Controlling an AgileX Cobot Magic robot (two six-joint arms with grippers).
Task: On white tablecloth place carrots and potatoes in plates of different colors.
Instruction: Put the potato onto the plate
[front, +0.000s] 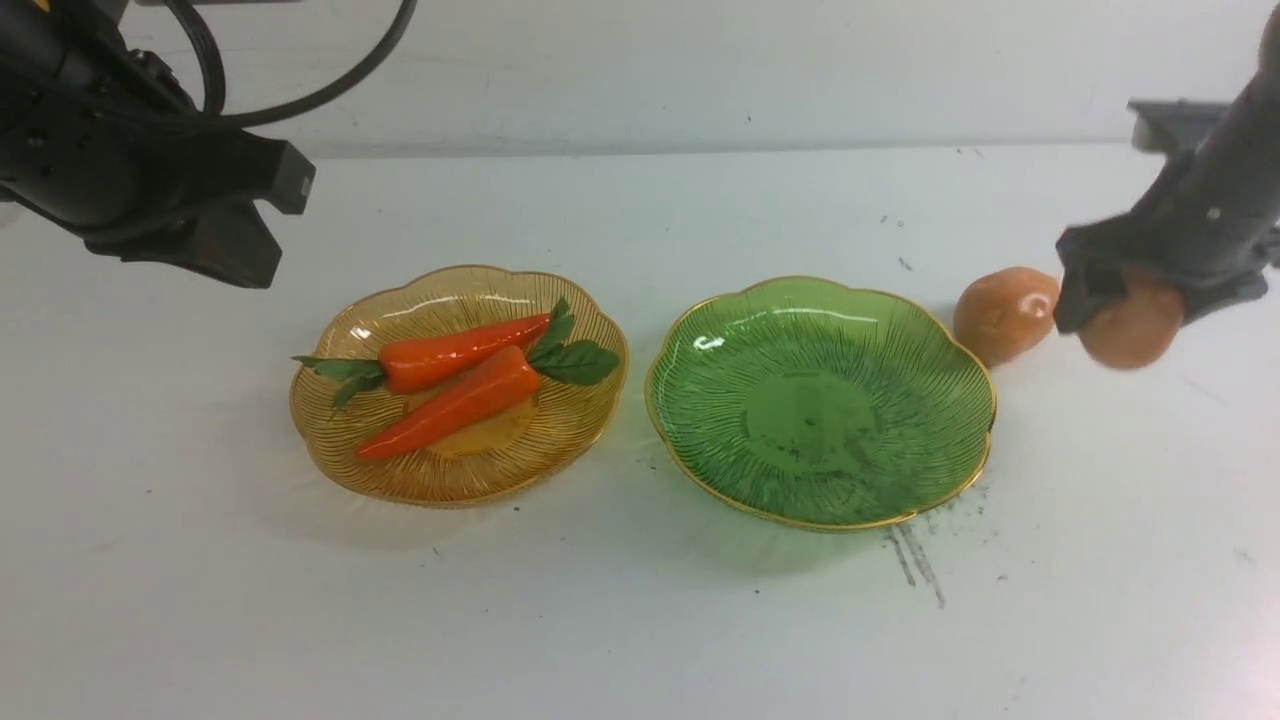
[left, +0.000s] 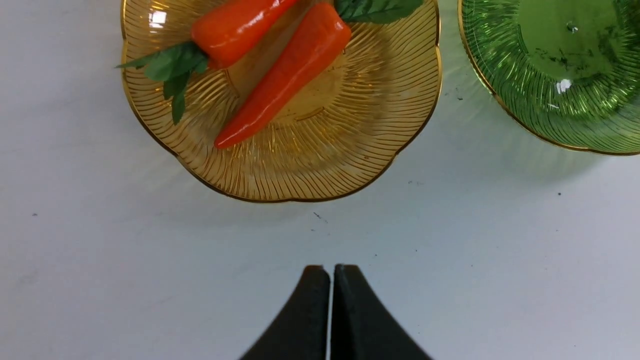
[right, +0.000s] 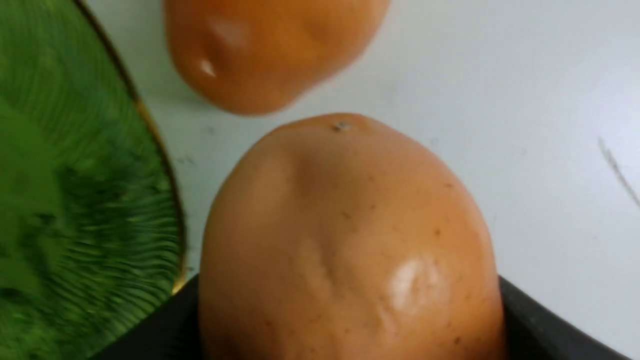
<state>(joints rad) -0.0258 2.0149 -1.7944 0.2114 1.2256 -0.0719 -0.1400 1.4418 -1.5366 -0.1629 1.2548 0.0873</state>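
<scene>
Pincer on the right arm was clamped on the outer potato, its dark fingers pressed against both flanks of that tan-orange body in the right wrist view. This potato hung in the air above the white tablecloth, and the front view was blurred at that spot. The inner potato lay on the cloth just beside it, between the gripped one and the green plate, close to the plate's gold rim but not on it. The green plate's ribbed floor showed bare, with a few dark smudges near its centre. Grey scuff streaks marked the cloth at the plate's near edge.

The left pincer was shut tight, its two black fingertips meeting along a hairline seam. It hung in the air off to the left of the amber plate, touching neither plate nor cloth.

Both carrots lay in the amber plate, side by side and head to tail. The rear carrot had its leafy top toward the left. The front carrot had its leaves toward the right and its tapered tip toward the near left rim. The two plates sat next to each other, amber on the left and green on the right, with a narrow strip of cloth between their rims
</scene>
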